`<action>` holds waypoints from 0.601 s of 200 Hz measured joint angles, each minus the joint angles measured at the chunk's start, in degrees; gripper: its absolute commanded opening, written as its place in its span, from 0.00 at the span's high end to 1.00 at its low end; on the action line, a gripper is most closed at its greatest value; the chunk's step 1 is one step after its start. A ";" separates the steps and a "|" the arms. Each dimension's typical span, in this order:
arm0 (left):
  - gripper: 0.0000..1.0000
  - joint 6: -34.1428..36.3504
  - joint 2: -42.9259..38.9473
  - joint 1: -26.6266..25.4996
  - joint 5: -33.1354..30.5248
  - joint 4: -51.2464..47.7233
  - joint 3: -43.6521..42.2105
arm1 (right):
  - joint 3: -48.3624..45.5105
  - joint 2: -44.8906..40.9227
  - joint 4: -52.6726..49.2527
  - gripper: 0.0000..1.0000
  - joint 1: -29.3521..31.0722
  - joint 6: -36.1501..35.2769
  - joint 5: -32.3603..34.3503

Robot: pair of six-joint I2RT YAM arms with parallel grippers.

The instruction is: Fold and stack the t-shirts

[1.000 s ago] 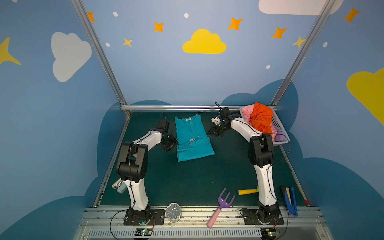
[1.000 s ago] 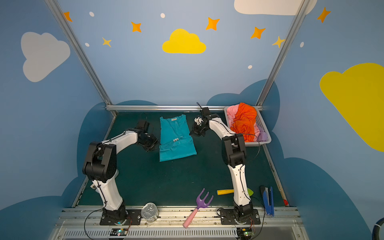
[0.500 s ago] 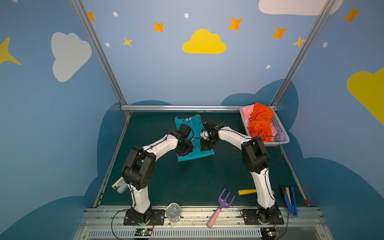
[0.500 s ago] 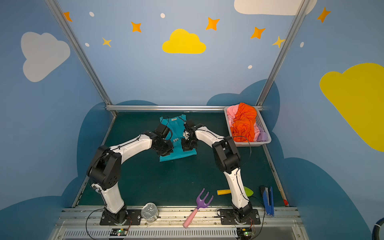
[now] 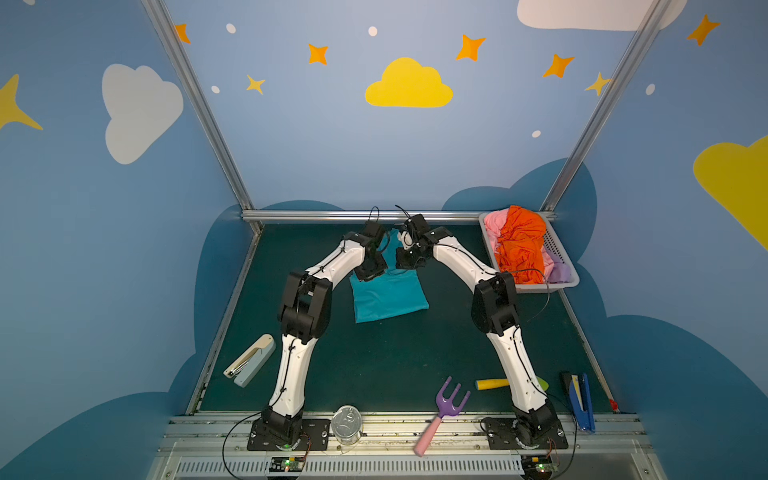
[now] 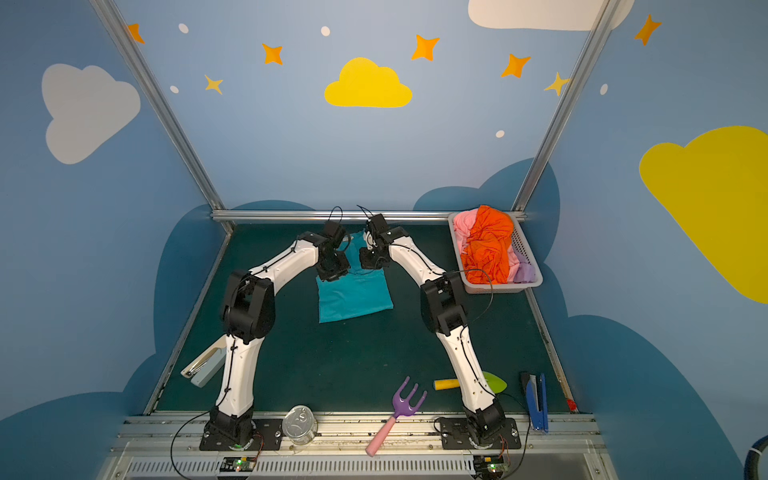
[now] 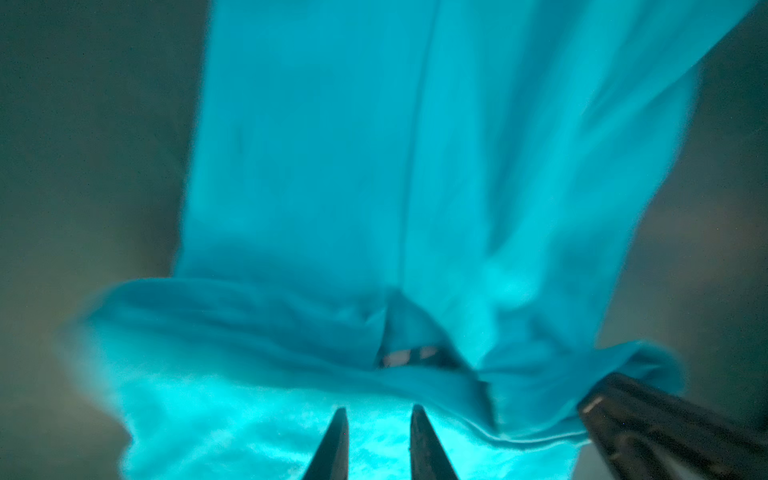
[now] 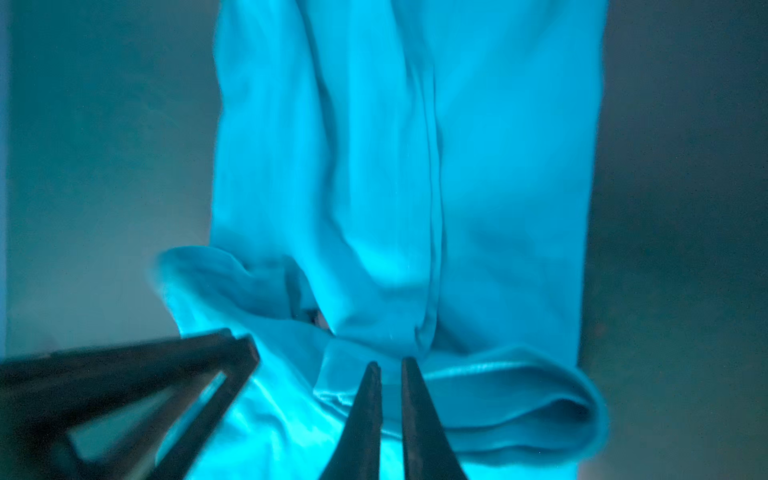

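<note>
Two white-shelled arms (image 5: 296, 365) with black joints, thin black cables, black bolted bases

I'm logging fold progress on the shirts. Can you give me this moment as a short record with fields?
shirt on mat: teal t-shirt, partly folded
left gripper: over the teal cloth, jaws slightly apart
right gripper: over the same shirt, jaws nearly closed
grip: cannot tell
basket: holds orange, pink and lilac shirts, unfolded
stack: none yet
</note>
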 measured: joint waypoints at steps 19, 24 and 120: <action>0.72 1.66 1.57 1.77 -2.67 -3.58 11.50 | 1.49 -0.46 2.03 0.83 -0.72 -0.46 0.15; 0.72 2.05 1.64 2.16 -3.17 -4.17 13.70 | 1.42 -0.81 2.36 0.83 -0.83 -0.42 0.50; 0.72 2.23 -18.47 -1.90 -1.70 1.53 -20.31 | -41.97 -35.63 19.21 0.87 0.83 1.27 4.66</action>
